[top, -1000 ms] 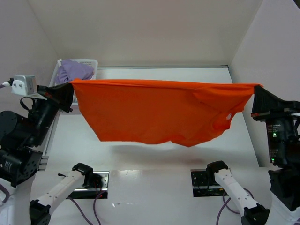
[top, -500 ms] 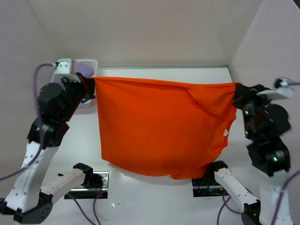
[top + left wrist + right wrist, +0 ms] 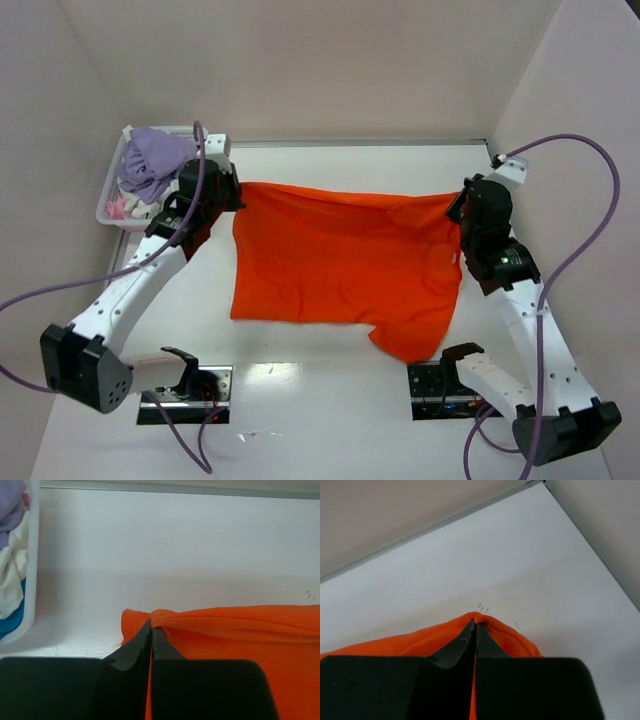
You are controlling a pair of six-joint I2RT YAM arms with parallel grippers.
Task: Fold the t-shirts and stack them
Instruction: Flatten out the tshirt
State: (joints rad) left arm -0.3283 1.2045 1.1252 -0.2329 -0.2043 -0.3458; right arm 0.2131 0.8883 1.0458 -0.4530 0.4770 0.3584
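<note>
Lay-flat step. Left end effector (image 3: 151, 631) is pinched tight on the far-left corner of the orange t-shirt (image 3: 340, 268), and right end effector (image 3: 475, 624) is pinched tight on the far-right corner. Shirt hangs mostly spread over mid-tabletop (image 3: 350, 160), far edge stretched between the arms. To do it well: even tension, lower both corners flat, release together. Cloth is vivid and plain, near hem uneven, one flap trailing near-right.

My left gripper (image 3: 151, 628) looking matt black plastic; t-shirt (image 3: 340, 262) showing soft matt orange cloth; table (image 3: 300, 346) appearing smooth white.
</note>
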